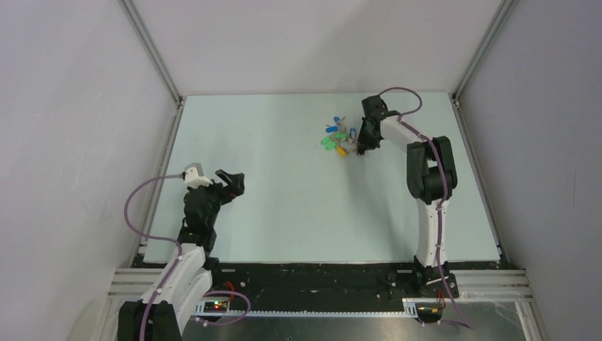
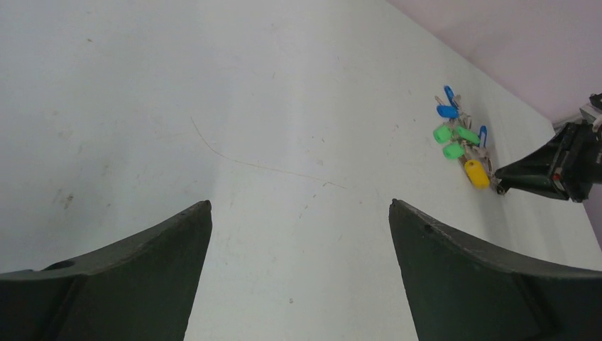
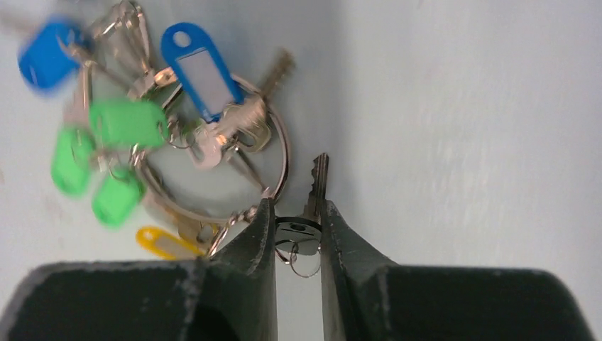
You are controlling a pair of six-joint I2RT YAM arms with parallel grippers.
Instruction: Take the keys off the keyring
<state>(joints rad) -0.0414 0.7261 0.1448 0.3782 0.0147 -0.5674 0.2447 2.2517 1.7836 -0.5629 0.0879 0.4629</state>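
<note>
On the far right part of the pale table (image 1: pixel 284 213), bunch of small metal keys with blue, green and yellow plastic tags (image 1: pixel 336 138) lying fanned flat, just beside right pincer (image 3: pixel 294 207). Clenched on head of one bare silver key (image 3: pixel 319 181). Blade's long axis in line with fingers, tip pointing away from wrist, just beside thin round silver wire keyring (image 3: pixel 287 153). Well apart near table's left edge, left pincer (image 2: pixel 299 206) released, fingers spread wide.
</note>
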